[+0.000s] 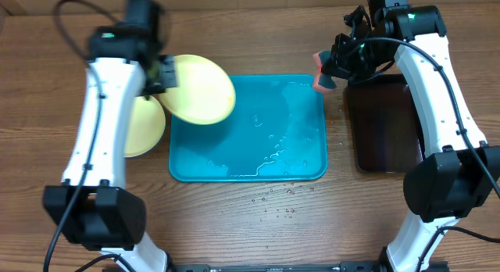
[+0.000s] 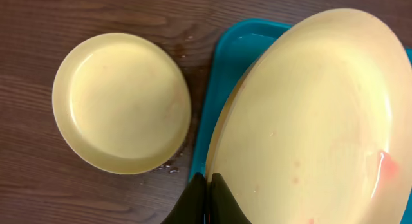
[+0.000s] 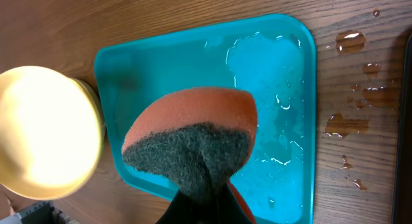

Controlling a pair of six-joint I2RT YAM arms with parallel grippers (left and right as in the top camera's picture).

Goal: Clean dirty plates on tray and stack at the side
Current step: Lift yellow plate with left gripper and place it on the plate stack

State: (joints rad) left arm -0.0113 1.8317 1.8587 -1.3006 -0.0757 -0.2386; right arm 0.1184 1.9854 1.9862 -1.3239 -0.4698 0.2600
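- The held plate (image 1: 199,88), pale yellow plastic, hangs tilted over the far left corner of the turquoise tray (image 1: 234,169), clear of its floor. A red-orange smear (image 2: 385,167) shows on its face near one edge.
- It looks light and stiff, but glossy and probably wet, so I'd judge it slippery. A pinch on the rim is the only real purchase, and a hard wipe could make it swing or slide out.
- The left gripper (image 1: 160,73) is clamped on that rim, its fingers pressed together over the plate's edge.
- A second plate (image 1: 148,131) of the same colour lies flat on the table (image 1: 234,217), just off the tray's left edge and partly under the left arm. From the wrist view its face looks clean.
- The sponge (image 1: 322,73), red with a grey scouring side, is soft and squashes in the right gripper (image 1: 342,62). That gripper is pinched tight on it above the tray's far right corner.
- Water (image 1: 293,131) pools on the right half of the tray, and droplets (image 1: 281,198) dot the table by its near edge.
- A black tray (image 1: 383,123) sits towards the table's right edge, beside the turquoise one.
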